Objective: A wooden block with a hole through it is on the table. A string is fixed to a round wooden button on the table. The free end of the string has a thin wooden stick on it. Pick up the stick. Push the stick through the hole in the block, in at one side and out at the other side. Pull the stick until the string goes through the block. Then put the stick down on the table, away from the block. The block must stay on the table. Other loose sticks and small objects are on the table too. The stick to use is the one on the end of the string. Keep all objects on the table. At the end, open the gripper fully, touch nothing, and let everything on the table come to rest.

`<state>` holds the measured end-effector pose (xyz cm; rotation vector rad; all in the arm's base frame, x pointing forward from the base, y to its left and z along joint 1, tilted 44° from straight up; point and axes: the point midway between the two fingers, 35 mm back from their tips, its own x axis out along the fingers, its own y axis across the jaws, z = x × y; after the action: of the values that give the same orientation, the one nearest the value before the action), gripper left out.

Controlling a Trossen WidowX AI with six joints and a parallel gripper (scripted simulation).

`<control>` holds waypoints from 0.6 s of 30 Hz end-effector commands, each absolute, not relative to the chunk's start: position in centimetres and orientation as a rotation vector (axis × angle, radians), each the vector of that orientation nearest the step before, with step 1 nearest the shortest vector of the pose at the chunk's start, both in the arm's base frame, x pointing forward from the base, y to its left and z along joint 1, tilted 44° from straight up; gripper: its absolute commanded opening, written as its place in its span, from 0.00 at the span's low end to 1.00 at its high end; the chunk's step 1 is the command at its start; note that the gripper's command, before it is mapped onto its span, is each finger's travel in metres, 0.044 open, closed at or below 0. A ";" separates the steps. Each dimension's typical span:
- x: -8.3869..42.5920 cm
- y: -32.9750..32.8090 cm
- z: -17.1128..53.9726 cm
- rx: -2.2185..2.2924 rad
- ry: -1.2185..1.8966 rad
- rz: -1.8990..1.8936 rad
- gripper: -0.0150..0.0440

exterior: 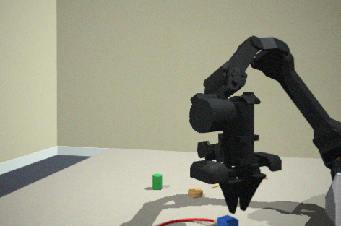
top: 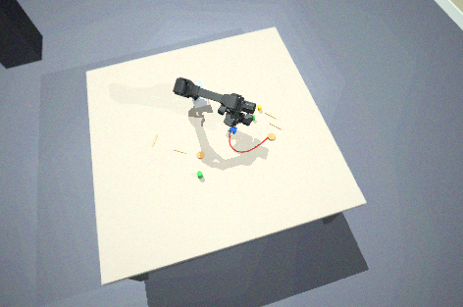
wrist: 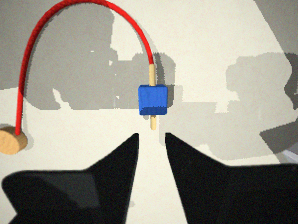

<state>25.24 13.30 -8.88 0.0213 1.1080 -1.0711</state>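
Note:
The blue block (top: 232, 130) (exterior: 227, 221) (wrist: 152, 100) sits on the table. The wooden stick (wrist: 153, 123) runs through its hole: a short tip sticks out on the side towards my fingers, and a longer part shows on the far side, joined to the red string. The red string (top: 241, 151) (exterior: 188, 219) (wrist: 23, 75) curves round to the round wooden button (top: 272, 136) (wrist: 11, 140). My gripper (exterior: 238, 211) (wrist: 152, 137) is partly open and empty, above the table. In the wrist view its fingertips appear just short of the stick's tip, which lines up with the gap between them.
Beyond the string's button lie two loose sticks (top: 270, 116) (top: 276, 127), a yellow object (top: 260, 108) and a small green one (top: 253, 118). Elsewhere are another button (top: 200, 155) (exterior: 195, 193), a green cylinder (top: 199, 175) (exterior: 157, 182) and two more sticks (top: 155, 140) (top: 180, 151).

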 end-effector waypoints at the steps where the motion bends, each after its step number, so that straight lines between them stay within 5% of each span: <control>1: 25.3 12.7 -9.4 0.017 1.106 -1.069 0.46; 18: 25.3 10.7 -11.3 0.016 1.104 -1.071 0.46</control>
<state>25.25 11.17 -10.98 0.0206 1.1067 -1.0720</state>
